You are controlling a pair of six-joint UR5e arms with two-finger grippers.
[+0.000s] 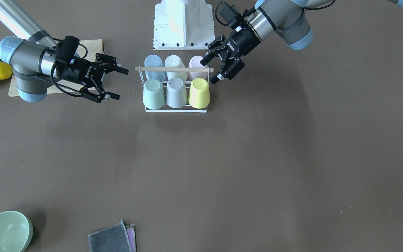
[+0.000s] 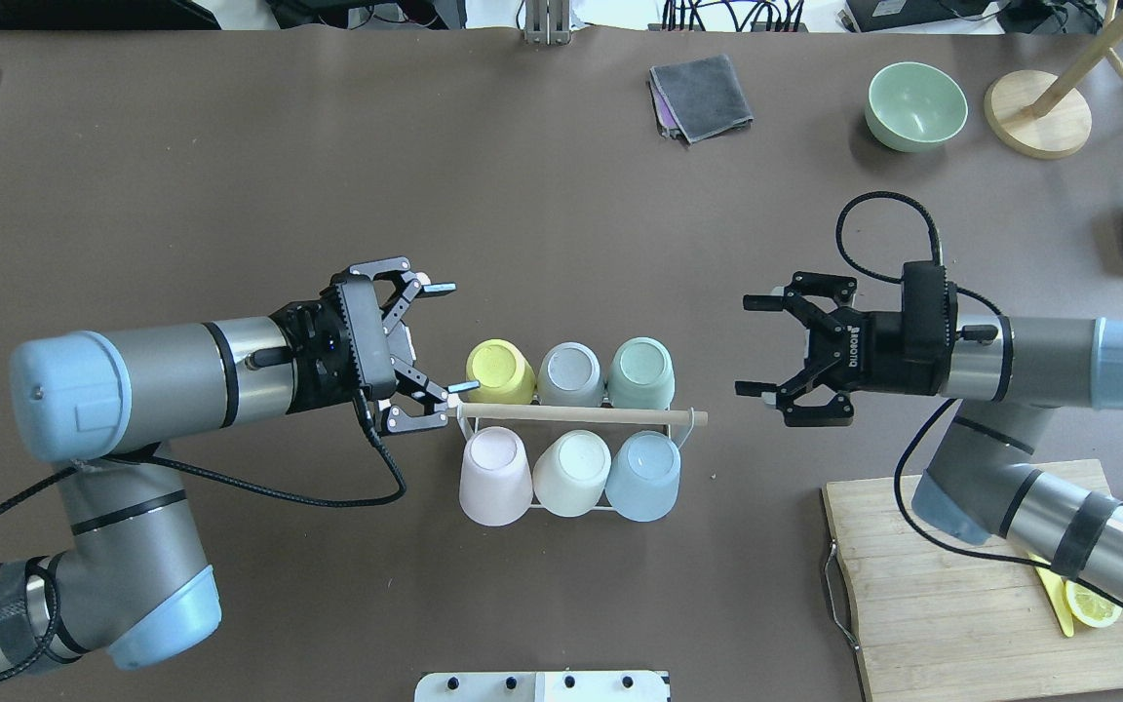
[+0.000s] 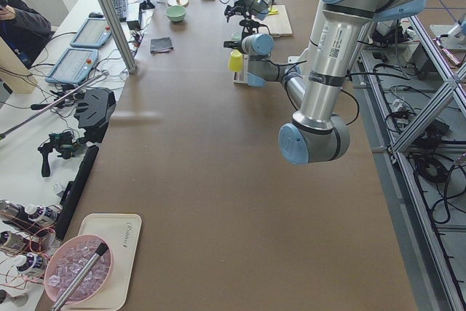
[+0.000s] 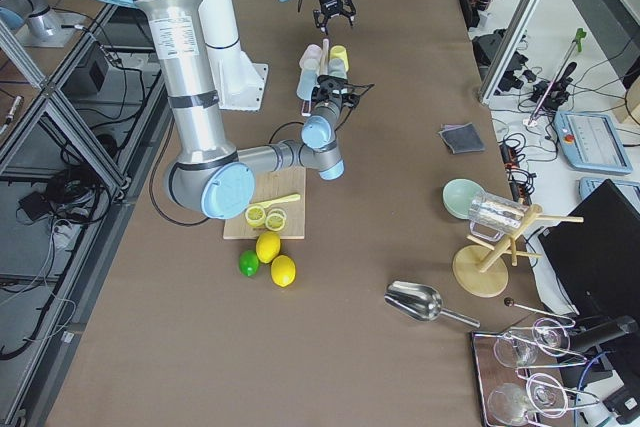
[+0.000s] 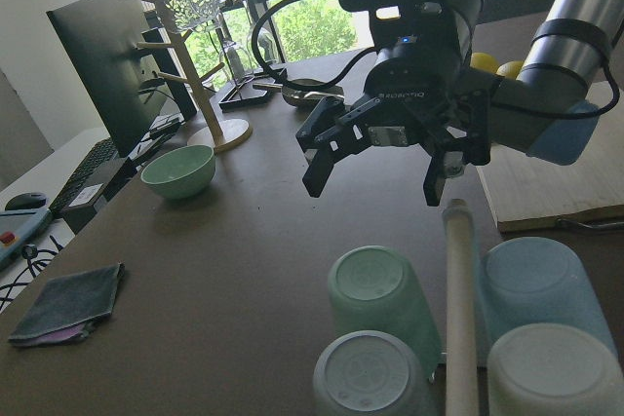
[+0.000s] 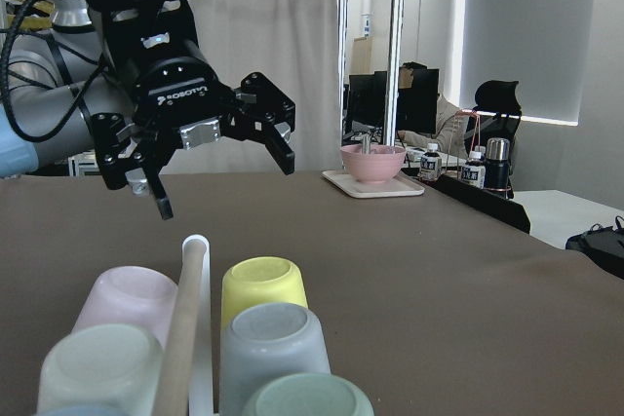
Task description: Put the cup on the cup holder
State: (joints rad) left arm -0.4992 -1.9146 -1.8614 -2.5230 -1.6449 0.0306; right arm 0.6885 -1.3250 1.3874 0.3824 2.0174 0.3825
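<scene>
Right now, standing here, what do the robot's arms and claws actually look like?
The left arm and right arm are silver-grey tubes with light blue caps at the joints. The left gripper and right gripper are black, two-fingered, with white ROBOTIQ lettering. A black boxy camera sits at each wrist, and a black braided cable trails back along each arm.

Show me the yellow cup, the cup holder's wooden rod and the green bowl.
yellow cup [image 2: 498,369]: overhead exterior view, on its upturned base.
wooden rod [image 2: 581,414]: overhead exterior view, midway along its length.
green bowl [image 2: 915,102]: overhead exterior view, on its bare inside.
</scene>
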